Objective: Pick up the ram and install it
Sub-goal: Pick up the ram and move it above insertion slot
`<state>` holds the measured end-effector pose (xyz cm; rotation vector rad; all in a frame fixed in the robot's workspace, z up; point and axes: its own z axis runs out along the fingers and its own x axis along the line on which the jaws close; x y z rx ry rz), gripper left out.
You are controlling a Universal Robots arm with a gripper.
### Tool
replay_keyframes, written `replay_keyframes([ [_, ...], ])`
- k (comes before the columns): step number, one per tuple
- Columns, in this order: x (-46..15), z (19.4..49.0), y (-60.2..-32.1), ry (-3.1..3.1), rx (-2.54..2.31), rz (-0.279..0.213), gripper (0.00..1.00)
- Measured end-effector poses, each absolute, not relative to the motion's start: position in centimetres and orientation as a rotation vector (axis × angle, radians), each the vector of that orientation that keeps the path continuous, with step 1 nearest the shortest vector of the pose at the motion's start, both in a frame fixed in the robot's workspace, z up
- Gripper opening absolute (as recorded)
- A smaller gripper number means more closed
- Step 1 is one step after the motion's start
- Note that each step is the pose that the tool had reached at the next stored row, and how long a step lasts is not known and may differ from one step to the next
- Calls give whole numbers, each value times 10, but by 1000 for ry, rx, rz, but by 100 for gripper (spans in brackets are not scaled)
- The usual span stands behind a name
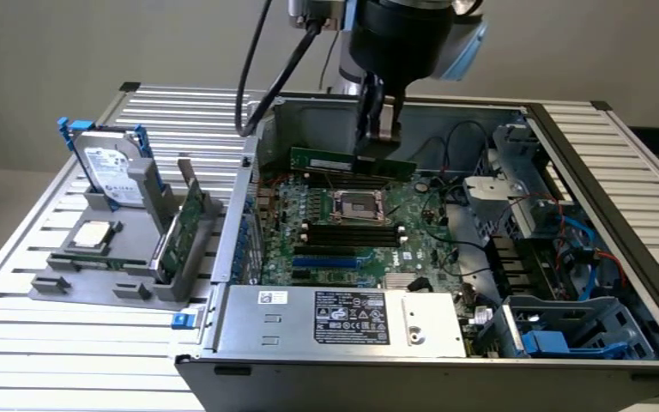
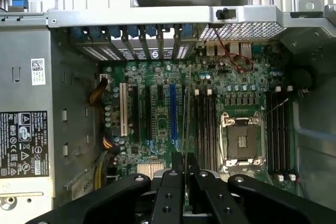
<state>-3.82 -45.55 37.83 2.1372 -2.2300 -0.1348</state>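
The robot arm's black two-fingered gripper (image 1: 377, 146) (image 2: 185, 167) is clenched on the long, thin green circuit-board ram (image 1: 329, 160) (image 2: 187, 114), pinching its upper edge. It holds the ram slightly tilted inside the open grey metal computer case (image 1: 329, 120), close to the case's rear wall and over the green motherboard (image 1: 421, 245). In the wrist view the ram shows edge-on as a thin line between one long blue expansion slot (image 2: 172, 111) and a bank of long black plastic memory slots (image 2: 203, 129). Whether it touches a slot cannot be told. One silver square processor socket (image 1: 364, 206) (image 2: 242, 140) sits beside that bank, with a second bank of black slots (image 2: 278, 129) on its other side, making two banks. One white expansion slot (image 2: 124, 109) lies further off. Loose black wires (image 1: 458, 137) curl near the ram at the exterior view's right, and one thick black cable (image 1: 263, 77) hangs from the arm just outside the case. A silver power supply box (image 1: 341, 313) with a black label fills the near corner. On the slatted aluminium table (image 1: 66, 343), at the exterior view's left, one grey plastic fixture (image 1: 89, 287) carries four items. They are one upright silver hard drive (image 1: 110, 163), one flat square processor chip (image 1: 92, 233), one wider green circuit card (image 1: 189, 225) standing on edge and another thin green ram stick.
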Motion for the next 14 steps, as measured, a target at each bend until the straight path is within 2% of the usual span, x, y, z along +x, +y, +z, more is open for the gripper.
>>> replay_keyframes([
  [5,-36,372,-446,-2229,2149,-124,14],
  [14,-36,366,-429,-2226,2216,-58,14],
])
